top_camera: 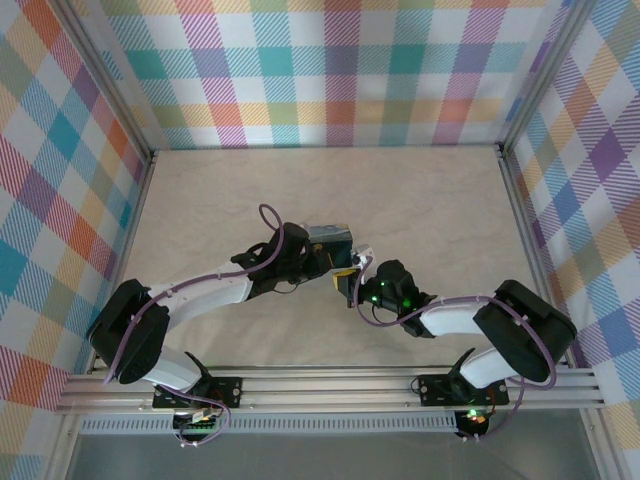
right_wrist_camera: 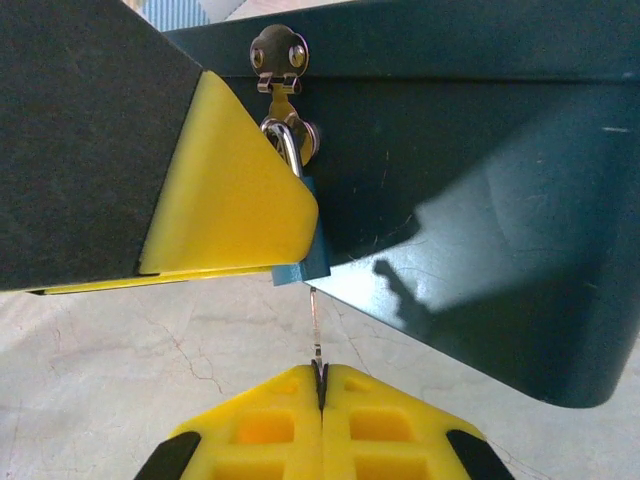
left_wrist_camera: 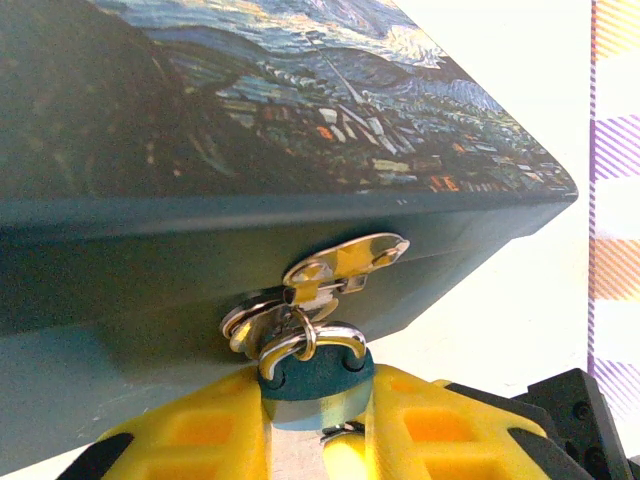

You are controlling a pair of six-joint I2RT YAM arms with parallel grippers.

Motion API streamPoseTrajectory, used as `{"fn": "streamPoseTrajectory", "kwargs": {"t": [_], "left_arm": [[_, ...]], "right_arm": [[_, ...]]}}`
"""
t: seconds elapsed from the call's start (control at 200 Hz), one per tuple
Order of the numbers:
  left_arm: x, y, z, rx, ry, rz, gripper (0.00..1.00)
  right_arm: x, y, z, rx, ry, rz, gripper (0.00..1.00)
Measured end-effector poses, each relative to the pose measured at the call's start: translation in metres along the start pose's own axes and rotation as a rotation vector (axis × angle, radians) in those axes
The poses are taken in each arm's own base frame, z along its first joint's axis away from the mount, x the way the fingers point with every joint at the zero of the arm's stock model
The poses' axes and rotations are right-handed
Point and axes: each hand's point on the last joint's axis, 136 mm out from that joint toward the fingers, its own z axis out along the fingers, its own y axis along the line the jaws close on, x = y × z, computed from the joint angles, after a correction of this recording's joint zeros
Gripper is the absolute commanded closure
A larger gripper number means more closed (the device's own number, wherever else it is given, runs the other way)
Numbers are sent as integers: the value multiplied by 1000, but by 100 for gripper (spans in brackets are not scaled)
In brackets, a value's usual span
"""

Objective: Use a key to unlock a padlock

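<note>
The small blue padlock (left_wrist_camera: 315,385) hangs by its silvery shackle (left_wrist_camera: 335,337) from the hasp (left_wrist_camera: 345,262) on the side of a starry-night tin (left_wrist_camera: 250,150). My left gripper (left_wrist_camera: 315,405) is shut on the padlock body, one yellow finger on each side. From the right wrist, the padlock (right_wrist_camera: 312,258) peeks out beside the left finger (right_wrist_camera: 230,190). My right gripper (right_wrist_camera: 320,378) is shut on the thin key (right_wrist_camera: 316,330), which points up and reaches the padlock's underside. How far it has gone in is hidden. Both grippers meet at mid-table (top_camera: 322,262) (top_camera: 352,275).
The tin (top_camera: 330,238) sits in the middle of the pale table (top_camera: 430,200). Checked walls (top_camera: 330,70) close off the back and both sides. The two arms reach in from the near edge, their wrists close together beside the tin.
</note>
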Motion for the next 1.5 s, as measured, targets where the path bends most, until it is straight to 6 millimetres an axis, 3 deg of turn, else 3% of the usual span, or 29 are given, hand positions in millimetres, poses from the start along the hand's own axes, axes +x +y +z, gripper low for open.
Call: {"fn": "streamPoseTrajectory", "kwargs": {"t": [1.5], "left_arm": [[-1,-1,0,2,-1,0,75]], "right_arm": [[-5,2,2,-16,-28,-9,100]]}}
